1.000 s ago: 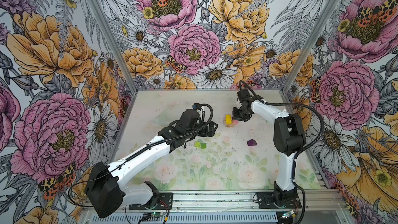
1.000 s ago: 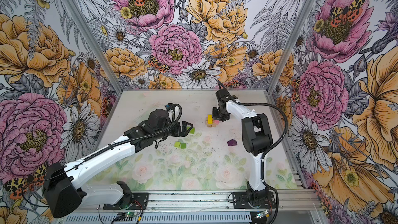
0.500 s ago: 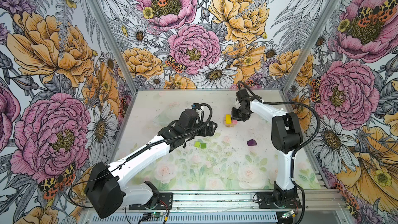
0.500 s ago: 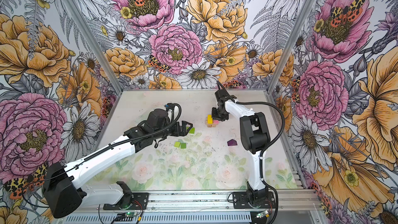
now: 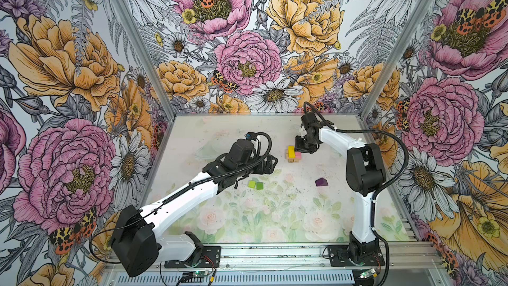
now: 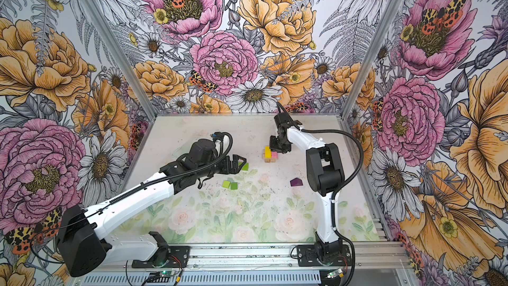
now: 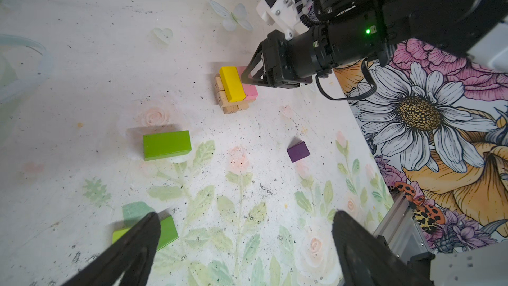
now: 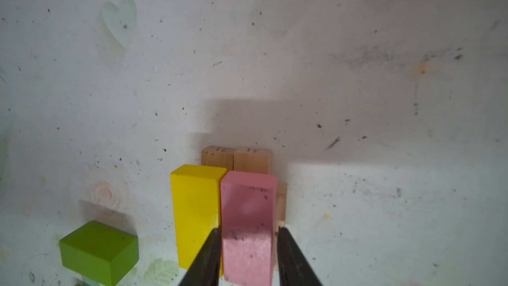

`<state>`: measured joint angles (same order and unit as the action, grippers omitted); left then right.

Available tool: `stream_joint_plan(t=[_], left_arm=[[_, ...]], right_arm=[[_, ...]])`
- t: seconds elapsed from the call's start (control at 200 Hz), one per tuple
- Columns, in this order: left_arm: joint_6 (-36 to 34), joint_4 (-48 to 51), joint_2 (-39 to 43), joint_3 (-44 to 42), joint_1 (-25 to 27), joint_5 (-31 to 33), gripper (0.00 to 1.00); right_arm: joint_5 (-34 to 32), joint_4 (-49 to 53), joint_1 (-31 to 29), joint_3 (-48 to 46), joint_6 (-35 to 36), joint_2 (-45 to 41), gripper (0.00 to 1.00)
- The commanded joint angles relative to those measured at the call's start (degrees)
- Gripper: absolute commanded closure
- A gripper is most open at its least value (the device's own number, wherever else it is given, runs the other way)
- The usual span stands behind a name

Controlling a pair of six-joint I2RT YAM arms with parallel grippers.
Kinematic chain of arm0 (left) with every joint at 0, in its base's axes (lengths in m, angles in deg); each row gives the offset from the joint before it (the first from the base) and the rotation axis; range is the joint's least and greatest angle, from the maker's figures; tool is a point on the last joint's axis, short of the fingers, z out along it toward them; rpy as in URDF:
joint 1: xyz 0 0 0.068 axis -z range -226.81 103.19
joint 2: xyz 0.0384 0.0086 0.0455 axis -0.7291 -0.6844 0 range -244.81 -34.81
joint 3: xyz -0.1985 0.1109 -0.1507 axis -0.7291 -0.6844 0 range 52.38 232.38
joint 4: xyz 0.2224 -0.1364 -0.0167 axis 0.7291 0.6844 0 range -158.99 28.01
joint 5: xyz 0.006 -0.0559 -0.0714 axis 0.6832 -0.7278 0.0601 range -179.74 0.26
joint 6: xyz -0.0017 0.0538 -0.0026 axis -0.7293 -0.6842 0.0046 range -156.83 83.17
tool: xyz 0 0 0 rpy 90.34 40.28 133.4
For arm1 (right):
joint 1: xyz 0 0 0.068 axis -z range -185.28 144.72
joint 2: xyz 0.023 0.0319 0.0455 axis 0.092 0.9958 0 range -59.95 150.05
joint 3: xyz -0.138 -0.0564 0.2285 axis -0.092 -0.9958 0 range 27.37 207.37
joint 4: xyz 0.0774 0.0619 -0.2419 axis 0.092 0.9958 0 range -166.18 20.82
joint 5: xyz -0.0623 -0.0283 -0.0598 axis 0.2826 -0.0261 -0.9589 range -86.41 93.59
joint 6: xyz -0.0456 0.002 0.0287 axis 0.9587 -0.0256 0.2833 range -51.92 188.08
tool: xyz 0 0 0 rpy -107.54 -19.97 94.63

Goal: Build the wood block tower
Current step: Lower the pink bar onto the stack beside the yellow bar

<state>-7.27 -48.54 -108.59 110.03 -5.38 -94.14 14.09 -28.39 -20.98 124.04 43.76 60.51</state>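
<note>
Tower first, in both top views: the wood block tower (image 5: 293,156) (image 6: 269,156) is seen toward the back of the table (image 5: 209,133), right of the middle, and the right gripper (image 5: 298,149) is seen low at its right side. The left gripper (image 6: 238,164) is seen well apart from the stack, with the lime brick (image 6: 244,166) just beside its tip. The green cubes (image 5: 251,184) are found touching each other near the middle, the purple peaked piece (image 5: 321,182) further right. From the left wrist, the left gripper (image 7: 246,215) is shown with its jaws spread wide above the table, one green cube partly hidden behind a finger. From the right wrist, the yellow oblong (image 8: 195,210) and pink oblong (image 8: 247,202) are seen laid side by side across the tan oblongs (image 8: 236,159). The pink one is flanked closely by the fingers (image 8: 209,257); clamped or loosened cannot be told.
</note>
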Motion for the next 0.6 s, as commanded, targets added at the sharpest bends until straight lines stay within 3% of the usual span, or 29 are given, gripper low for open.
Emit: stream_joint_plan(t=[0.0,0.27,0.47,0.595], left_arm=[[-1.0,-0.96,-0.2,-0.24,-0.56,-1.12,0.01],[-1.01,-0.96,-0.08,-0.08,-0.55,-1.2,0.01],[-0.82,-0.99,0.53,0.01,-0.56,-1.24,0.01],[-0.71,-0.96,1.22,-0.38,-0.56,-1.16,0.01]], right_arm=[[0.9,0.46,0.15,1.51,0.32,0.98,0.63],[0.33,1.16,0.23,1.51,0.31,-0.16,0.6],[0.26,1.78,0.13,1.14,0.25,-2.53,0.42],[0.24,2.06,-0.2,0.96,-0.1,-2.4,0.4]])
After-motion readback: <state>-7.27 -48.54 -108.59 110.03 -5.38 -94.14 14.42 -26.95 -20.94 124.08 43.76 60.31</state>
